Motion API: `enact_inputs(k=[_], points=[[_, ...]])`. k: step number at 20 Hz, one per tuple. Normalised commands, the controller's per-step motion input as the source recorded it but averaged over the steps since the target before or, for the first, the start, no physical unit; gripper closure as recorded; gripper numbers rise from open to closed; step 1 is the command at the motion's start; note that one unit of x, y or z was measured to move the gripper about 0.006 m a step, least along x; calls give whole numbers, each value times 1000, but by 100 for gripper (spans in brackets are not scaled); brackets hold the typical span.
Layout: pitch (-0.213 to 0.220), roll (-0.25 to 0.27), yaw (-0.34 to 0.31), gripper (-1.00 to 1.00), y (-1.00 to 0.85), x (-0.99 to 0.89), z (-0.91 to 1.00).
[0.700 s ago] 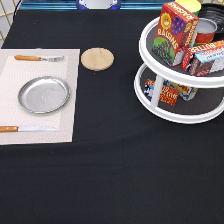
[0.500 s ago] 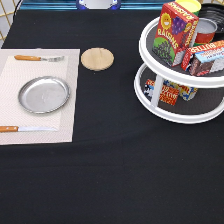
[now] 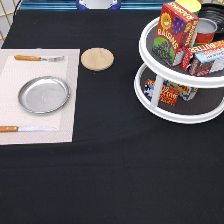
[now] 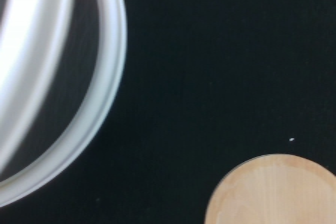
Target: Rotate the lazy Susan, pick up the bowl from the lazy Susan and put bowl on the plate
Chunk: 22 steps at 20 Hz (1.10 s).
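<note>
Currently I see no pincer in the exterior view, so I cannot tell whether its fingers are apart or together. Landmark for this entry: the lazy Susan [image 3: 183, 75], at the exterior view's right on the black counter [image 3: 115, 170]. Its upper tier carries a raisin box [image 3: 170, 32], a can [image 3: 205, 30] and another box [image 3: 202, 56]; more packages [image 3: 167, 92] sit on the lower tier. Behind the can, at the frame edge, a dark rim [image 3: 212, 9] shows; I cannot tell if that is the bowl. Well to the exterior view's left of the lazy Susan, the plate [image 3: 43, 94] lies bare on a pale placemat [image 3: 37, 65], with a fork [image 3: 39, 58] above it and a knife [image 3: 25, 129] below it. A wooden coaster [image 3: 97, 58] lies between placemat and lazy Susan. Wrist view: a white curved rim [image 4: 94, 120] of the lazy Susan and part of the coaster [image 4: 277, 192] over black cloth.
</note>
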Motion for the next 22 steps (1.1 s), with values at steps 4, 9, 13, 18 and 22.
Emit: enact_inputs(k=[4, 9, 13, 18, 22], points=[[204, 194, 0, -100, 246, 551, 329], [128, 234, 0, -100, 173, 496, 233], [63, 241, 0, -100, 150, 528, 156], [9, 264, -2, -100, 60, 480, 65], [-35, 257, -10, -100, 0, 344, -29]])
